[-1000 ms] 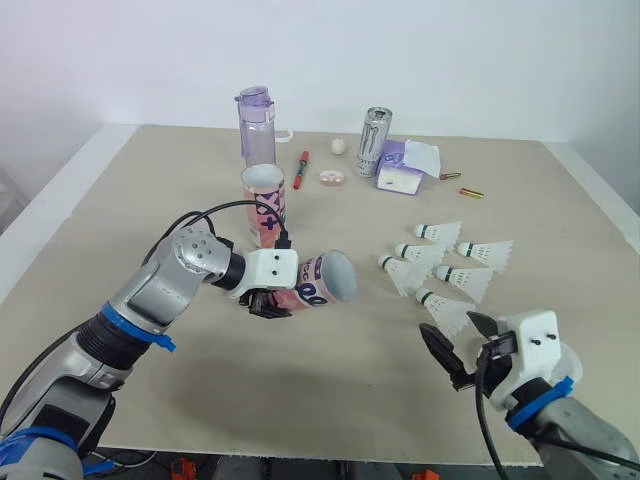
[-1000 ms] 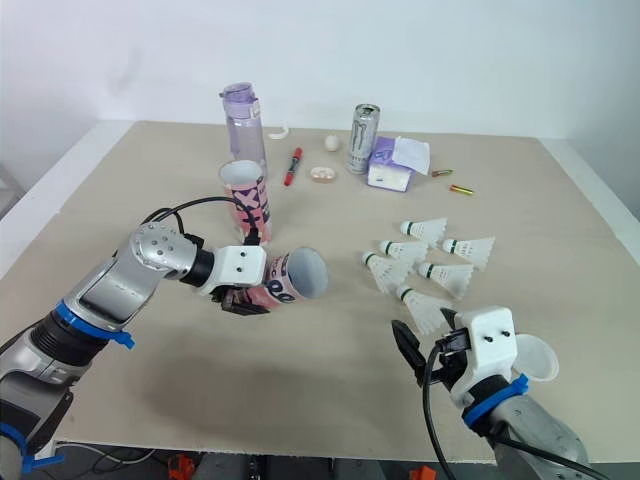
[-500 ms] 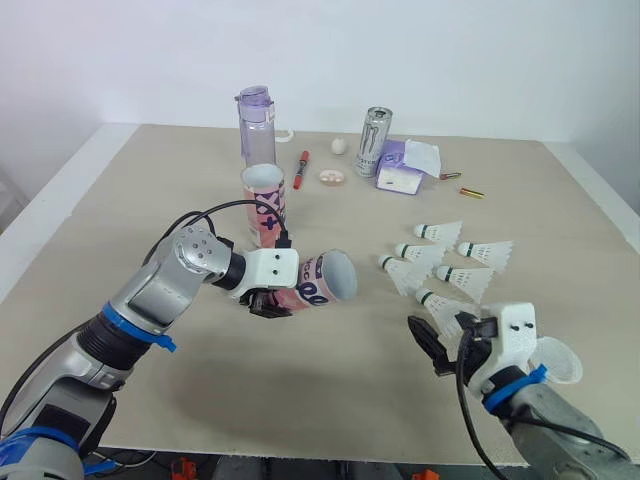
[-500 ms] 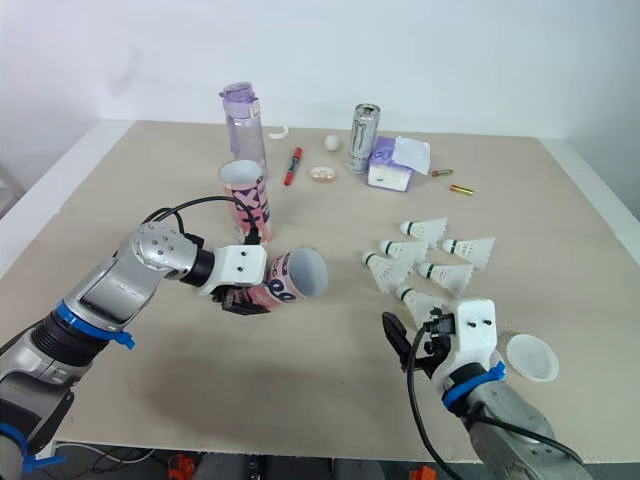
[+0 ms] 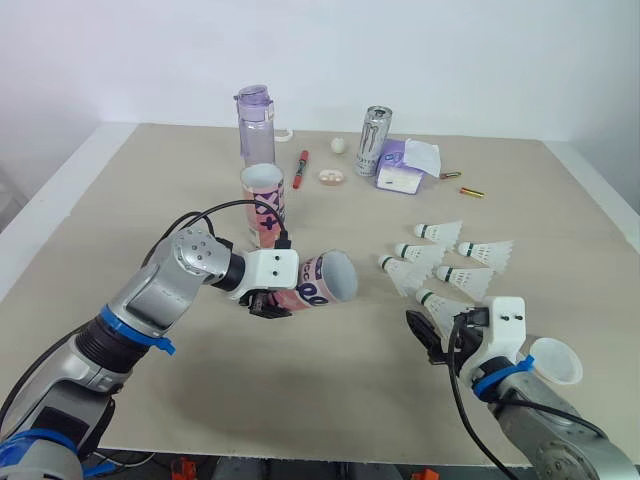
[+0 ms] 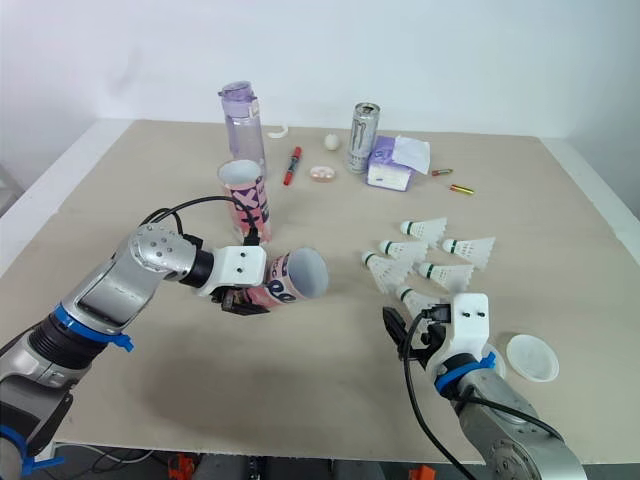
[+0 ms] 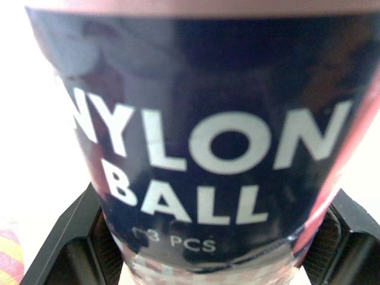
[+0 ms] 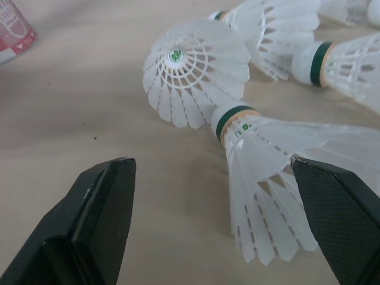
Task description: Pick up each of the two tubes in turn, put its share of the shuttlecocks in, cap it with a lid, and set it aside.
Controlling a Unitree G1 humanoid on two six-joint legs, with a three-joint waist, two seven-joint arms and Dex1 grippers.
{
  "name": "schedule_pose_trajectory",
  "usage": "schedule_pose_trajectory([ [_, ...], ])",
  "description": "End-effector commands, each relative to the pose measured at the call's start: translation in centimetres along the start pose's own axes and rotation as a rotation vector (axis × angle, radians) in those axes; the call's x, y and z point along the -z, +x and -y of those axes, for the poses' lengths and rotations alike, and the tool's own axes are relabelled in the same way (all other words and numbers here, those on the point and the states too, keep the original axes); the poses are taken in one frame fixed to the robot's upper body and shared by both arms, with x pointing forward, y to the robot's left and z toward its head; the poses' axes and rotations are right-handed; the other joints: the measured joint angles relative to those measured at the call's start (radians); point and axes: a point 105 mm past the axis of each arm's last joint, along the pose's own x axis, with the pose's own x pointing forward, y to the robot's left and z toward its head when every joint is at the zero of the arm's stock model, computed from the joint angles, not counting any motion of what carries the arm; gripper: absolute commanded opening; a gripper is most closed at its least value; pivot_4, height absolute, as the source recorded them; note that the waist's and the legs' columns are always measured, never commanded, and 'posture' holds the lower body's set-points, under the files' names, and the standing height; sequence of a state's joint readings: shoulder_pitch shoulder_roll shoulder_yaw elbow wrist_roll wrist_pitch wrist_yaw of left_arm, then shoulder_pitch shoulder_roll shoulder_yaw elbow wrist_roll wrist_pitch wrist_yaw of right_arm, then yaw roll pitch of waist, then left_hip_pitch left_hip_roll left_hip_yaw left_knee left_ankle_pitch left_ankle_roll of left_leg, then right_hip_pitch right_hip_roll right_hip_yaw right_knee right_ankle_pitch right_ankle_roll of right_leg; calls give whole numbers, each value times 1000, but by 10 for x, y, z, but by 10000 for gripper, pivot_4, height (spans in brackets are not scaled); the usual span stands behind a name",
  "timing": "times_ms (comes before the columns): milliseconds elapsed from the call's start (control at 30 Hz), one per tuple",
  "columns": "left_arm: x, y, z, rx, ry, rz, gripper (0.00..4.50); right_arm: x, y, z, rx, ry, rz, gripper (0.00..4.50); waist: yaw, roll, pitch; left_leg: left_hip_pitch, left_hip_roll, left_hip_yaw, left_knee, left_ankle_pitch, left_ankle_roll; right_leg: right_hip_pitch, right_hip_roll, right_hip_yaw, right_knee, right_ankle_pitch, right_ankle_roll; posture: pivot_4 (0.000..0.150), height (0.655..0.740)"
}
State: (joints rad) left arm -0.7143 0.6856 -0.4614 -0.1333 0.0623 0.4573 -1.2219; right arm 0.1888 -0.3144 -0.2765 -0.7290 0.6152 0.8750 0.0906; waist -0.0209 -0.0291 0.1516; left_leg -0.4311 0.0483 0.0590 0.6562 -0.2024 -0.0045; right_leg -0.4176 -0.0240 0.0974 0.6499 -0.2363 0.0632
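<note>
A: so the right gripper (image 5: 428, 332) has crept up to the shuttlecocks (image 5: 447, 266) right of the table's middle, fingers spread wide around the nearest shuttlecock (image 8: 261, 178).

B: yep, and the left gripper (image 5: 268, 300) is clamped on a tube (image 5: 322, 280) lying sideways mid-table. Can't see what's inside it. The second tube (image 5: 265, 205) stands upright, uncapped.

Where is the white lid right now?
In the head views, the white lid lies at the robot's near right, just right of the right end effector, closer than the shuttlecocks.

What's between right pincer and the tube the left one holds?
Bare beige tabletop, seen in left eye view, from open right pincer to pink cardboard tube.
</note>
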Motion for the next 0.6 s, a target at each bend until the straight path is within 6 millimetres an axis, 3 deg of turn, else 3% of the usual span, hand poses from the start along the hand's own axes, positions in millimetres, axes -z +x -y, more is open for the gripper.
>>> schedule_pose_trajectory([
  [33, 4, 0, 0, -21, -1, -18, 33750, -8, 0, 3, 9, 11, 30, 34881, 0, 0, 0, 0, 0, 0, 0, 0, 0, 0, 0, 0, 0, 0, 0, 1500, 7400],
  [67, 3, 0, 1, -21, -1, -18, 33750, -8, 1, 4, 13, 20, 30, 29207, 0, 0, 0, 0, 0, 0, 0, 0, 0, 0, 0, 0, 0, 0, 0, 1500, 7400],
  [233, 4, 1, 1, -25, 0, -19, 33750, -8, 2, 6, 14, 21, 27, 11201, 0, 0, 0, 0, 0, 0, 0, 0, 0, 0, 0, 0, 0, 0, 0, 1500, 7400],
  [300, 5, 1, 0, -29, 0, -21, 33750, -8, 3, 7, 15, 19, 24, 1109, 0, 0, 0, 0, 0, 0, 0, 0, 0, 0, 0, 0, 0, 0, 0, 1500, 7400],
  [600, 6, 1, -2, -36, -4, -21, 33750, -11, 1, 10, 26, -4, 31, 1109, 0, 0, 0, 0, 0, -1, 0, 0, 0, 0, 0, 0, 0, 0, 0, 1500, 7400],
])
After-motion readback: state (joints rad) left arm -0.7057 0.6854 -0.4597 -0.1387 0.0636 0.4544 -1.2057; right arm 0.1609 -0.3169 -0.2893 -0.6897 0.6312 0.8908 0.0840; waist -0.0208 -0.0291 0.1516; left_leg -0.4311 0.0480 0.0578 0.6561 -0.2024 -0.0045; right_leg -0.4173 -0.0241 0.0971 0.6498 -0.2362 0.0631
